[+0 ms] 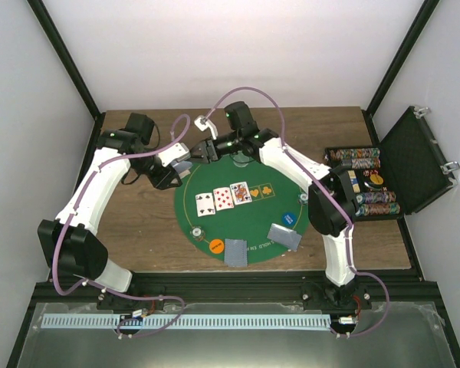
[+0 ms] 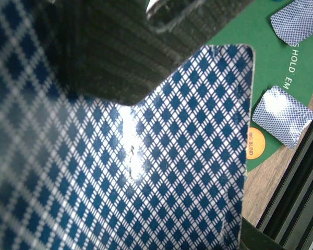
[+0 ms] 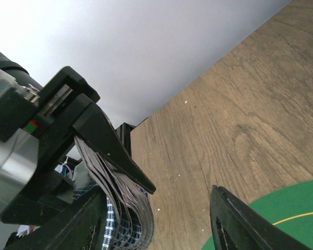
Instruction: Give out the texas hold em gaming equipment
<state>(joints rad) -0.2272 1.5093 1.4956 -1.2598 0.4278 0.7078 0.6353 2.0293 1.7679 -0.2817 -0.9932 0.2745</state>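
My left gripper (image 1: 176,167) is shut on a deck of playing cards (image 2: 161,172) with blue-checked backs, held over the left rim of the mat. Its dark finger (image 2: 120,52) presses on the top card. In the right wrist view the deck's fanned edge (image 3: 133,208) hangs between the fingers of my right gripper (image 3: 156,229), close to its left finger (image 3: 75,224); that gripper (image 1: 201,149) is open. Three face-up cards (image 1: 224,197) lie in a row on the mat. Two face-down sets (image 1: 235,251) (image 1: 285,236), an orange disc (image 1: 216,246) and a blue disc (image 1: 290,219) lie near the mat's front.
The round green mat (image 1: 215,222) lies on the wooden table (image 1: 138,230). An open black case (image 1: 414,157) with rows of poker chips (image 1: 364,184) stands at the right, next to the right arm's elbow. White walls enclose the back and sides.
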